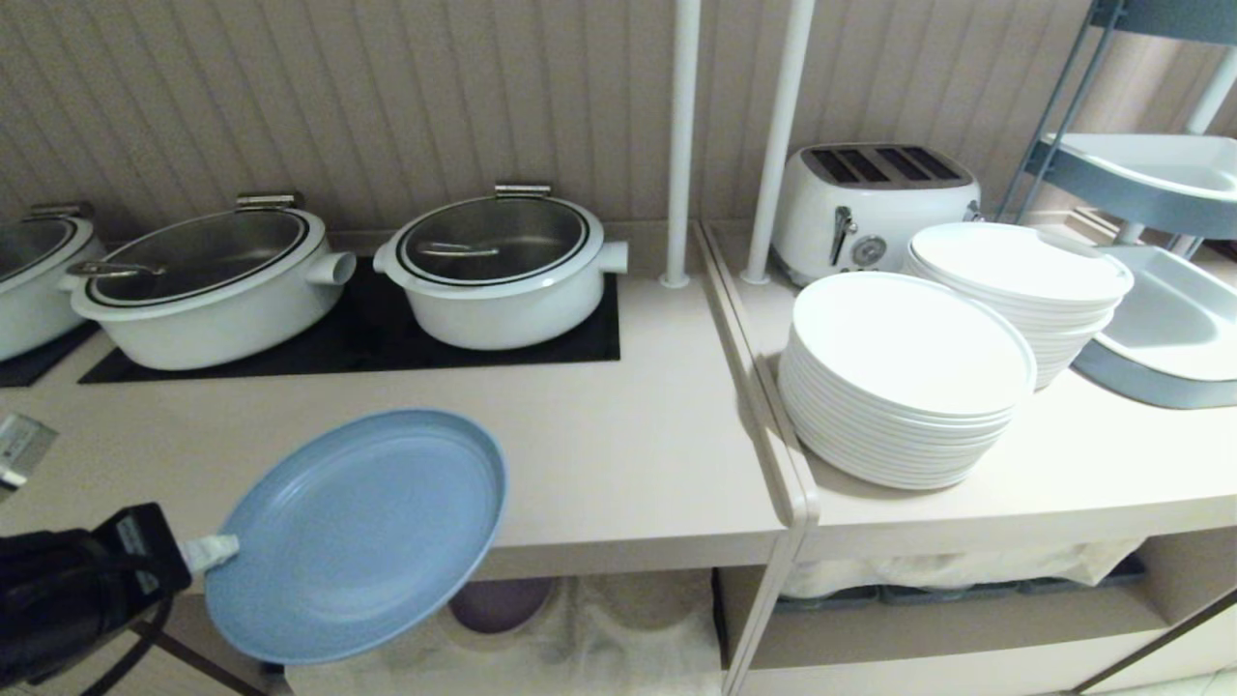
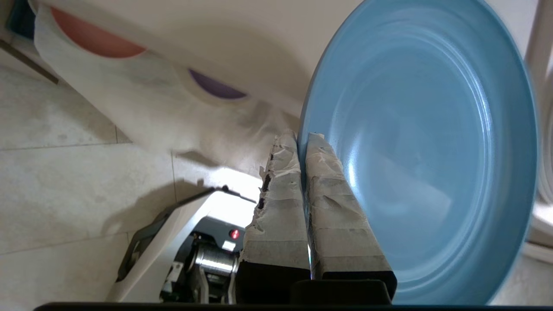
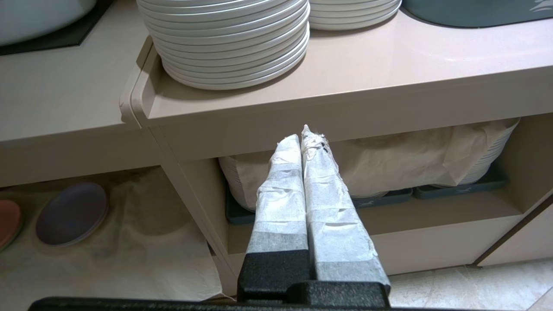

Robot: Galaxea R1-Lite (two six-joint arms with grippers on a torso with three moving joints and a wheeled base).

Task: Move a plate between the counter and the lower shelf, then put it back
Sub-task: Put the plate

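My left gripper (image 2: 302,142) has its taped fingers (image 2: 328,194) pinched tight on the near rim of the plate (image 1: 358,532), one pad above the rim and one below, an edge grip that suits a shallow, flat thing offering nothing else to catch. Held that way the light-blue plate hangs out from the fingertips, tilted steeply, in front of the thick front edge of the counter (image 1: 618,454); its far part overlaps the worktop in the head view, and I cannot tell whether it touches. Directly beneath it is the lower shelf (image 1: 618,638) with its rumpled white cloth, where a purple plate (image 1: 498,601) already lies and, in the left wrist view, a pink plate (image 2: 93,39) beside it. I judge the plate is in transit between the two levels, so I would keep it clear of the counter's edge. My right gripper (image 3: 304,138) is parked low, taped fingers pressed together on nothing, pointing at the neighbouring compartment under the white plates (image 1: 904,377).
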